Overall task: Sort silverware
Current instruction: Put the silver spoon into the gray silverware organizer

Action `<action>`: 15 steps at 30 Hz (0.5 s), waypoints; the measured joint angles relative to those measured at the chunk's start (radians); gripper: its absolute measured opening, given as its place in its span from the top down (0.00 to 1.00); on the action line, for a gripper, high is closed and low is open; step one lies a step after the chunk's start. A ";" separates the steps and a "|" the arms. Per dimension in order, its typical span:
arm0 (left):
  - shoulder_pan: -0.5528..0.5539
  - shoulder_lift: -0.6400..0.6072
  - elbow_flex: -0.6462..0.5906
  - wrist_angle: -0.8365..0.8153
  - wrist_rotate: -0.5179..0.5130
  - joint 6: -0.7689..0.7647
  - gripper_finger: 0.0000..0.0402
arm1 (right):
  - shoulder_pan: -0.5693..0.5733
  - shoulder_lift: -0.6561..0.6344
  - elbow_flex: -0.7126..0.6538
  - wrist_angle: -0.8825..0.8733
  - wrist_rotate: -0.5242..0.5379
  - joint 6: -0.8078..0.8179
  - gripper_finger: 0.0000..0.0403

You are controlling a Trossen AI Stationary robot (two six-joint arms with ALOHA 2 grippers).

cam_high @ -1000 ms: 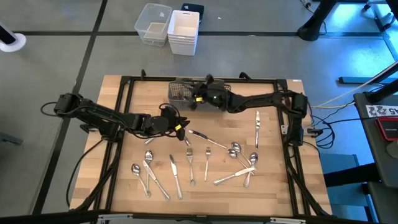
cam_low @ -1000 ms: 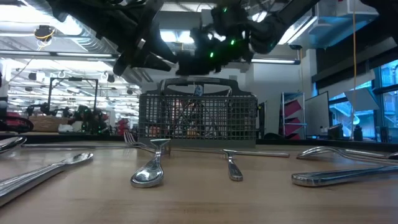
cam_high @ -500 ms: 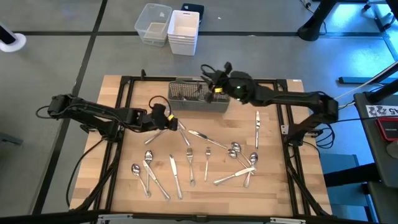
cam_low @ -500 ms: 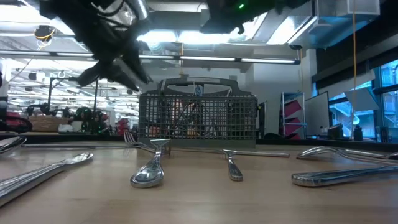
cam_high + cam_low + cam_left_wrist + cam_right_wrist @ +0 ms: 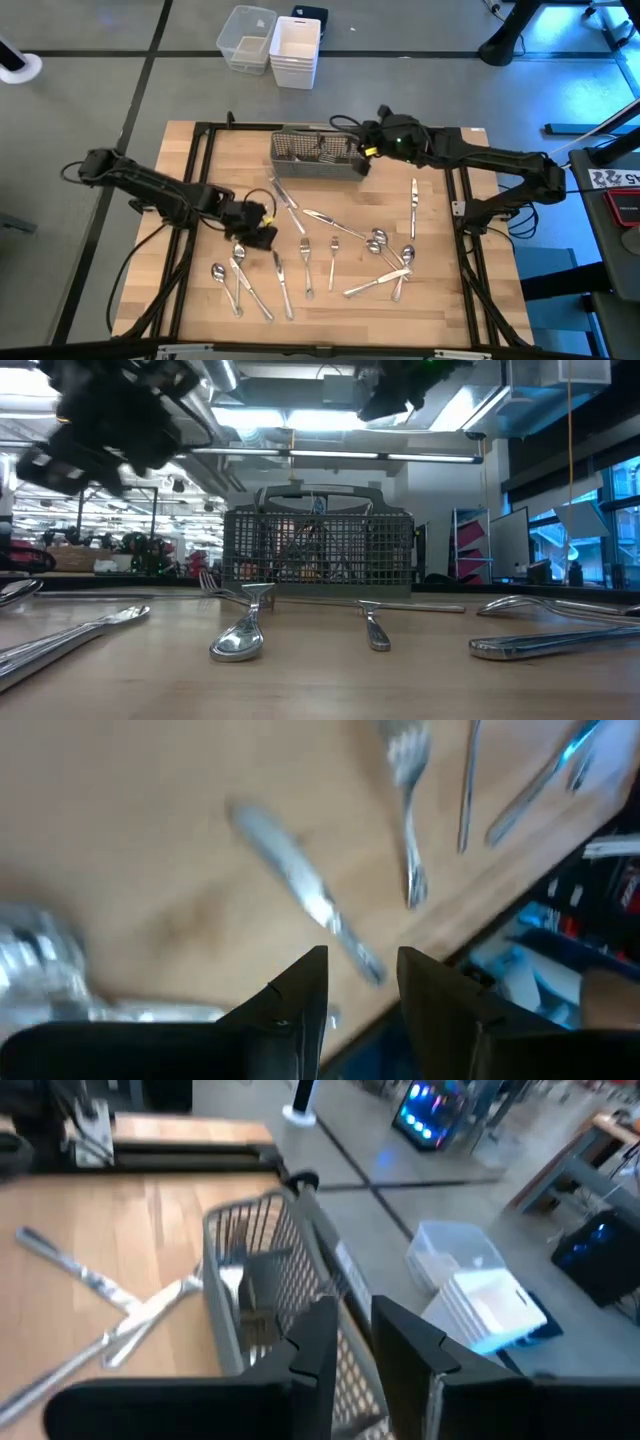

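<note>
The silverware lies scattered on the wooden table: spoons [image 5: 218, 272], forks [image 5: 305, 250] and knives [image 5: 283, 280] in the high view. A few pieces stand inside the grey wire-mesh caddy [image 5: 315, 153] at the far edge. My left gripper [image 5: 265, 232] hovers open and empty above the table's left half. A knife [image 5: 300, 890] and a fork [image 5: 410, 820] lie ahead of its fingers [image 5: 300, 1000]. My right gripper [image 5: 360, 160] hangs open and empty above the caddy's right end [image 5: 270, 1280].
A cluster of spoons [image 5: 378, 238] and a knife [image 5: 413, 205] lie on the table's right half. Black frame rails [image 5: 200, 140] run along the table's edges. White plastic bins [image 5: 295, 48] sit on the floor beyond the far edge. Bare wood shows along the near edge.
My left gripper has swung from the table's middle toward the left and then toward the near edge. My right gripper has moved from above the caddy's middle toward its right end and has risen.
</note>
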 joint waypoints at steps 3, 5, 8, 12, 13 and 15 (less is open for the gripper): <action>-0.069 0.000 0.000 -0.003 0.007 -0.105 0.71 | 0.000 0.000 0.000 -0.046 -0.001 0.001 0.83; -0.113 0.000 0.000 -0.016 0.007 -0.173 0.71 | 0.000 0.000 0.000 -0.074 -0.001 0.000 0.83; -0.175 0.000 0.000 -0.078 0.007 -0.275 0.71 | 0.000 0.000 0.000 -0.091 -0.006 0.001 0.83; -0.237 0.002 0.000 -0.200 0.007 -0.397 0.71 | 0.000 0.000 0.000 -0.105 -0.020 0.001 0.83; -0.247 0.004 0.000 -0.233 0.007 -0.416 0.71 | 0.000 0.000 0.000 -0.104 -0.027 0.001 0.83; -0.261 0.013 0.000 -0.286 -0.001 -0.440 0.71 | 0.000 0.000 0.000 -0.105 -0.039 0.001 0.83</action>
